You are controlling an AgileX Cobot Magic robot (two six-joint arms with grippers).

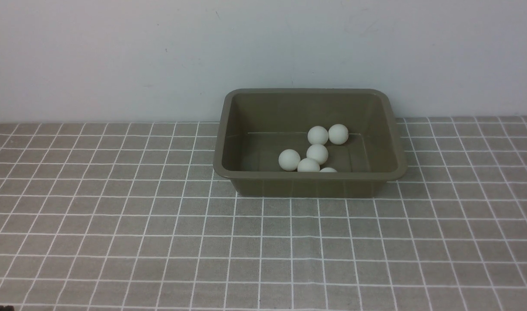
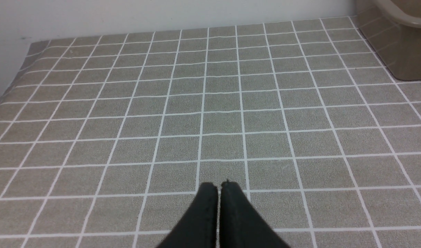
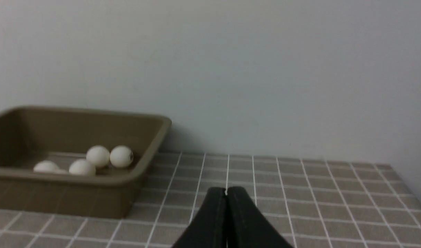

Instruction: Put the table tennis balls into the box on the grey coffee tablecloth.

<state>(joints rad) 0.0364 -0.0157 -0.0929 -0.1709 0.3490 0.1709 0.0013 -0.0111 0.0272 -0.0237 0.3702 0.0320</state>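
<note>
Grey-brown tablecloth with white grid point(image 1: 159, 242): box, shallow olive-brown plastic point(image 1: 289, 185), holding small matte white balls point(image 1: 289, 160). Left gripper point(image 2: 219, 187), right gripper point(image 3: 226, 193): closed, empty. Risk, I judge: needless re-entry knocking balls out.

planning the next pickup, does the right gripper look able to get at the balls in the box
Probably not yet: the right gripper is shut, though the box is open on top.
</note>
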